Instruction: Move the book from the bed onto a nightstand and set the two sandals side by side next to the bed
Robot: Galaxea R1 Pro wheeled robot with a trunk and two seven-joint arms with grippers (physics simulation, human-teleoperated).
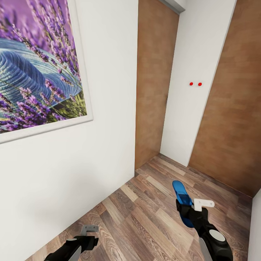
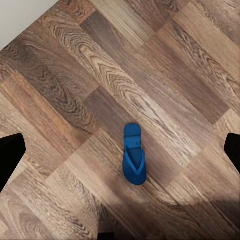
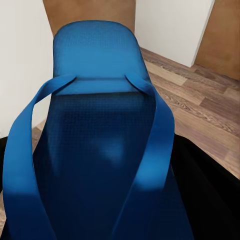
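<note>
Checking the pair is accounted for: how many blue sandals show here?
2: one sandal clamped in the right gripper, the other sandal flat on the wood floor below the left wrist camera.

The right arm (image 1: 214,239) was glossy black, thick and rounded, with a pale grey oval disc set into its upper face and a grey-white panel along its inner side. Near its gripper a flat white bracket (image 1: 203,203) with rounded ends stuck out sideways. The left arm (image 1: 74,247) was black too, with a light grey streak along its length and a small grey angular bracket (image 1: 89,229) mounted above its tip.
</note>
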